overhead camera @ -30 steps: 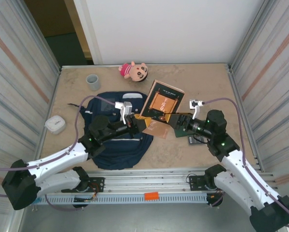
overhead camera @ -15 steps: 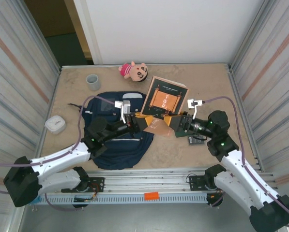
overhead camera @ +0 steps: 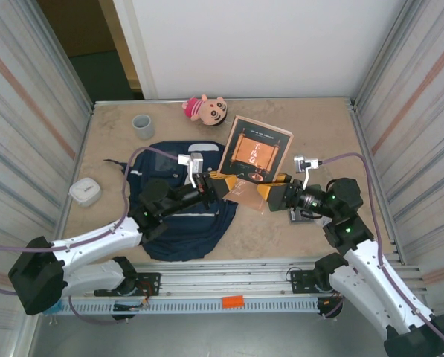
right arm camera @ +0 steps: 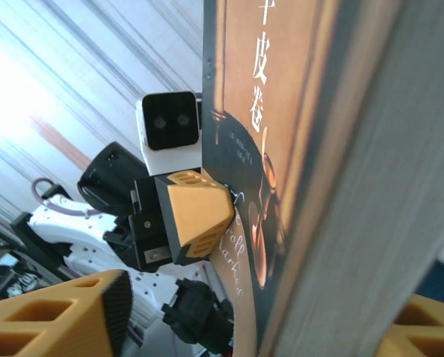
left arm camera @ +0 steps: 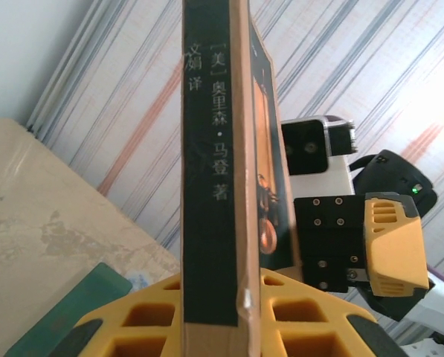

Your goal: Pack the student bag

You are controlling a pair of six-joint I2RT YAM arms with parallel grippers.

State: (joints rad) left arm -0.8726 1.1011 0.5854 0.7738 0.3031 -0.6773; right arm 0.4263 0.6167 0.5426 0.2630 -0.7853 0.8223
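**1. Position.** The student bag (overhead camera: 178,223) lies flat on the worktop (overhead camera: 318,134), left of centre, partly under the L arm. The raised book (overhead camera: 256,149) stands just to its right.

**2. Pincer state.**
- left pincer (overhead camera: 219,186): clenched on the book's lower edge at the spine. It holds the book upright.
- right pincer (overhead camera: 268,192): released. Its jaws straddle the book from the opposite side, with a gap between one finger and the cover.

**3. Handling, bag (est.).**
- Soft fabric with no frame, so it is likely to sag and fold when lifted.
- Probably light while empty.
- The mouth is unlikely to stay open unaided. One pincer must hold the rim while the other inserts items.
- Grip pts: rim of the opening, top handle or a strap. Avoid flat panels, as the cloth would bunch or slip.
- Opening zipped or unzipped: cannot tell, the arm covers it.

**4. Qty.**
- student bag ×1
- book ×1
- plush doll (overhead camera: 203,109) ×1
- grey cup (overhead camera: 143,126) ×1
- white case (overhead camera: 85,192) ×1
- dark flat item (overhead camera: 305,216) ×1, under the R arm, type unclear
- brown sheet (overhead camera: 244,195) ×1, below the book; may be part of it
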